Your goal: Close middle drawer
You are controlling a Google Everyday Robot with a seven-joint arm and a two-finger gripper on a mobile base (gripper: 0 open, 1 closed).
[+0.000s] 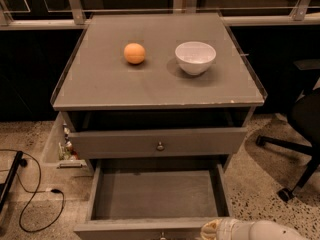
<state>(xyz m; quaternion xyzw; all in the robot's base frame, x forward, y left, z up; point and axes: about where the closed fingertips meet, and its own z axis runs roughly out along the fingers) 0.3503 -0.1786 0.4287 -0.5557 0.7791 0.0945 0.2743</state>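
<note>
The middle drawer (155, 194) is pulled far out and shows its plain grey inside, with nothing in it. Its front rim (135, 229) runs along the bottom edge of the camera view, and its knob (162, 236) is cut off there. My gripper (214, 229), the pale end of the white arm coming in from the bottom right, sits at the right part of that front rim. The top drawer (160, 143), with a round metal knob, stands a little way out above it. The lowest drawer is out of view.
An orange ball (134, 53) and a white bowl (195, 57) sit on the cabinet top (150, 89). An office chair base (287, 149) stands to the right. A black cable (35, 194) lies on the floor to the left, next to a clear bin (62, 146) beside the cabinet.
</note>
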